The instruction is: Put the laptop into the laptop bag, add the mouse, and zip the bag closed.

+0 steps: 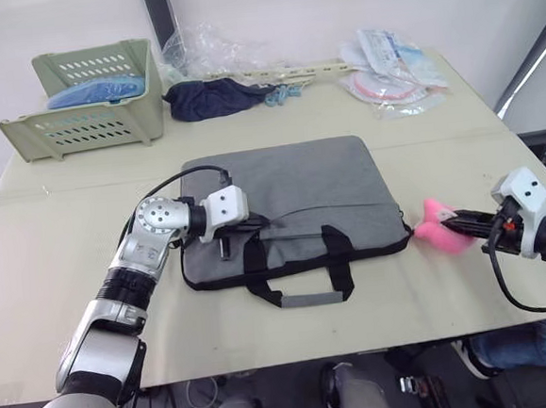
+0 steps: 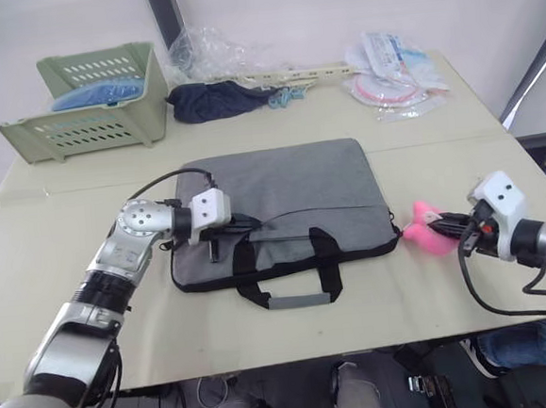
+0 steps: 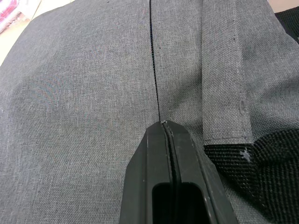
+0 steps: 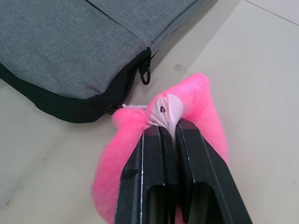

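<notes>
The grey laptop bag [image 1: 291,188] lies flat in the middle of the table, its black handles [image 1: 302,270] toward the near edge. My left gripper [image 1: 256,227] is shut, with its tips [image 3: 163,123] resting on the bag at the end of a thin black zip line. At the bag's right corner, my right gripper [image 1: 456,220] is shut on a pink toy [image 4: 203,100], which hangs from the bag's zip by a short strap. The side zip beside that corner looks closed. The laptop and the mouse are out of view.
A green plastic basket [image 1: 85,96] stands at the far left. A dark cloth [image 1: 213,97] and clear plastic wrappers [image 1: 390,72] lie along the back. Bare tabletop [image 1: 58,240] lies left of the bag and along the near edge.
</notes>
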Controlling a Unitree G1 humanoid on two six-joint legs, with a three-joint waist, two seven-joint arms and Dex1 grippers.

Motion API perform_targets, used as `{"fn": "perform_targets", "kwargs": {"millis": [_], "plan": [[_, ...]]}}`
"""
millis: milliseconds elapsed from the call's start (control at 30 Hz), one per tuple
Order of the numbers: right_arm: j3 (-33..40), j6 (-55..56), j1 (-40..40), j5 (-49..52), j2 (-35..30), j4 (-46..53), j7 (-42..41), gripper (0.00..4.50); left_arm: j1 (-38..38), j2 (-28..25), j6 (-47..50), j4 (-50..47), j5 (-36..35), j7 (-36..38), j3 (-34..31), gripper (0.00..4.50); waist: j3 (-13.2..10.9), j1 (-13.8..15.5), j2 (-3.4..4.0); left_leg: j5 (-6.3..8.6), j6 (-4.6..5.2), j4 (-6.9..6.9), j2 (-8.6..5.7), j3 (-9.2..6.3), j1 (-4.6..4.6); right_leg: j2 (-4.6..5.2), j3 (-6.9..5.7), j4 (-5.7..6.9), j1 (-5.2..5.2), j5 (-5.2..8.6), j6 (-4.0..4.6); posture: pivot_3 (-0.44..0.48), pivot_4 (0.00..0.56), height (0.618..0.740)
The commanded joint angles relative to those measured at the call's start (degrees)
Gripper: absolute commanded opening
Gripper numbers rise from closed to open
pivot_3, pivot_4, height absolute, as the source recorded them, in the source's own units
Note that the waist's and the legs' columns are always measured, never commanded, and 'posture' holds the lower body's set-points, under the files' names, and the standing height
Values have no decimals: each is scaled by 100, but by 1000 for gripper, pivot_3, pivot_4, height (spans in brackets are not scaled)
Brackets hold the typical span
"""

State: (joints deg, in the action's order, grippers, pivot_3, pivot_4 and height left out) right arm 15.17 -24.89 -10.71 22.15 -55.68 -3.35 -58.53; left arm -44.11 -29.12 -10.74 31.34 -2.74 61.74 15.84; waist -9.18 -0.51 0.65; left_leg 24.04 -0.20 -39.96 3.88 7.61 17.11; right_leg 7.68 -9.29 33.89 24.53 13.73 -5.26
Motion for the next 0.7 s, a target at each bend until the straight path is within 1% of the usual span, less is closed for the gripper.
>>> {"fn": "perform_targets", "kwargs": {"millis": [33,400,567,700], "plan": [[23,245,-281,-99,56,-170,98,96,422,-222,273,340,558,153,354,0,0,-21,0,0,0,0,0,0,0,0,0,0,0,0,0,0,150,740],[-317,554,-894,-279,331,-637,147,96,443,-248,303,314,534,166,355,0,1,-100,6,0,0,1,0,6,1,1,-1,1,0,0,-1,0,150,740],[-325,672,-1178,-319,488,-845,228,96,462,-260,305,305,521,175,347,0,2,-104,9,0,0,0,0,28,1,0,-1,3,0,-1,-1,0,150,740],[-311,696,-1247,-320,571,-905,295,96,461,-263,309,310,518,165,336,0,2,-105,10,0,0,1,1,44,1,1,0,6,0,0,-1,0,150,740]]}}
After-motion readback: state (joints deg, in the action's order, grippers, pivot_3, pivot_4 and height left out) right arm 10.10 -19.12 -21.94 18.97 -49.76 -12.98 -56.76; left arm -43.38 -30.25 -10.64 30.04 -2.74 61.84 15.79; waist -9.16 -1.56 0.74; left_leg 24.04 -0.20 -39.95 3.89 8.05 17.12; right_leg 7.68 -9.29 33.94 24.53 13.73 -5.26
